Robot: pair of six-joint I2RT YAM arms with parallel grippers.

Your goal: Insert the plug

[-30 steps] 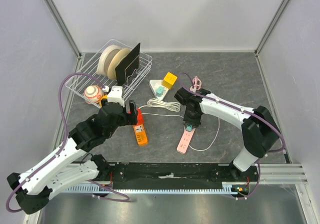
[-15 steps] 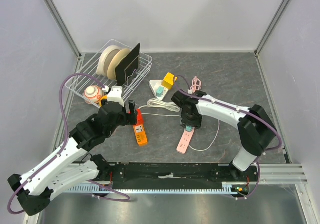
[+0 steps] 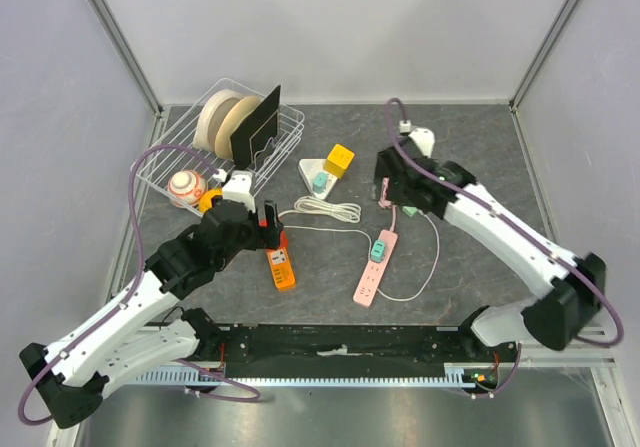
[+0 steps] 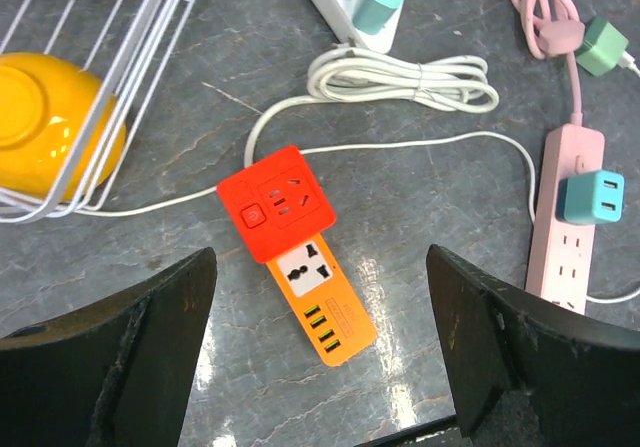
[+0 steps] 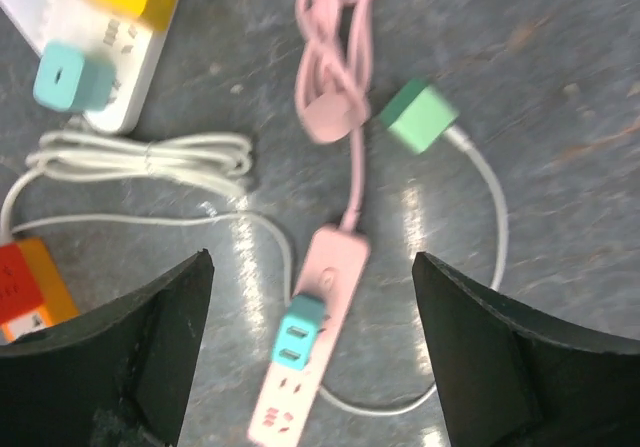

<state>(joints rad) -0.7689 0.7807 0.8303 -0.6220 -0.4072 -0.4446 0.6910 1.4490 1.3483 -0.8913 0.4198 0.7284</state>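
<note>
Grey stone tabletop (image 3: 470,157), white walls | teal plug (image 3: 378,251) sits in pink strip (image 3: 368,279), frame centre; looks seated, insertion likely done | right gripper (image 5: 310,277) spread, empty, above it | left gripper (image 4: 320,267) spread, empty, over orange strip (image 3: 280,265) | next: right gripper down to green plug, left gripper to pink strip | count: strips three with white strip (image 3: 312,177); teal plugs two; green plug (image 5: 418,115) one

Bare gap between orange strip (image 3: 281,264) and pink strip (image 3: 366,285); cable (image 3: 322,210) beyond
</note>
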